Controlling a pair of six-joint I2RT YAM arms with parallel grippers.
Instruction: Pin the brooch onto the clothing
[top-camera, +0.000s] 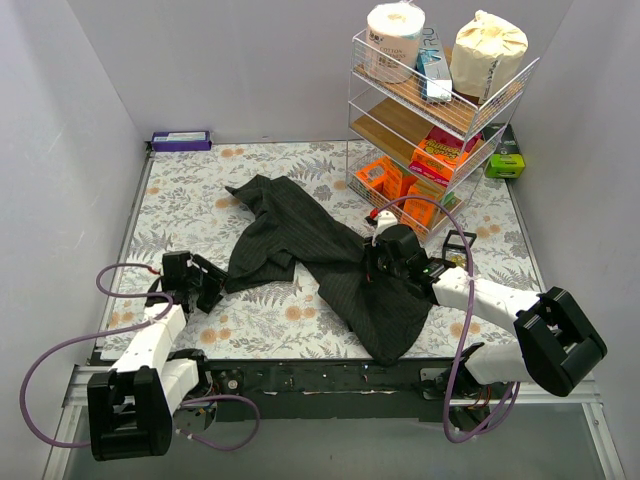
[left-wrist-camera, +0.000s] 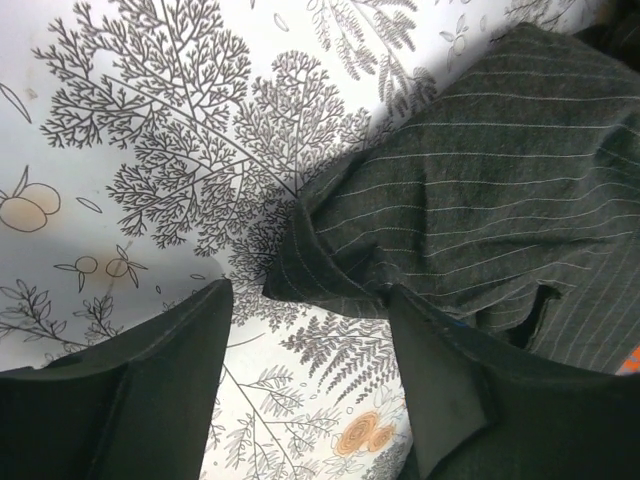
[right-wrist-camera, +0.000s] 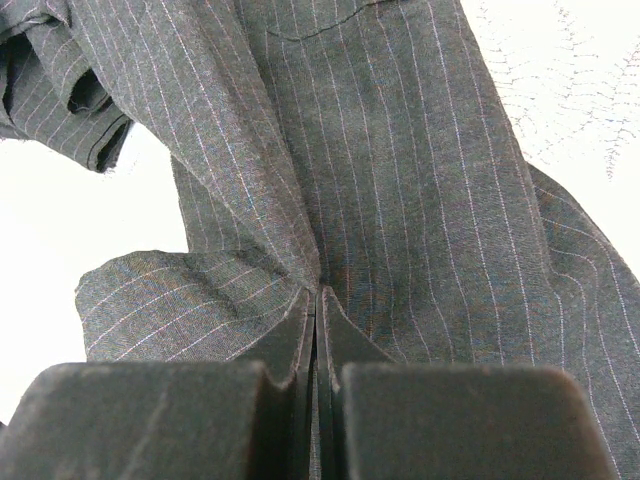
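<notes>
The black pinstriped shirt (top-camera: 300, 235) lies crumpled across the middle of the floral table (top-camera: 200, 190), running from the upper centre of the top view down towards the lower right. The brooch cannot be made out in any view.

The right gripper (top-camera: 372, 268) sits on the shirt's right half. In the right wrist view, the gripper (right-wrist-camera: 317, 305) has its fingers (right-wrist-camera: 150, 420) pressed together on a raised ridge of the fabric (right-wrist-camera: 400, 150), which fans away from the pinch in creases.

The left gripper (top-camera: 208, 285) rests at the shirt's left edge, in the lower left of the top view. In its wrist view, the gripper (left-wrist-camera: 308, 305) has its fingers (left-wrist-camera: 170, 370) spread wide, and a folded corner of the cloth (left-wrist-camera: 480, 170) lies just beyond the gap; whether they touch it is unclear.

A wire rack (top-camera: 385, 125) stands at the upper right, holding a paper roll (top-camera: 395, 40) and orange boxes (top-camera: 380, 178). A purple box (top-camera: 181, 140) lies against the back wall at the upper left.
</notes>
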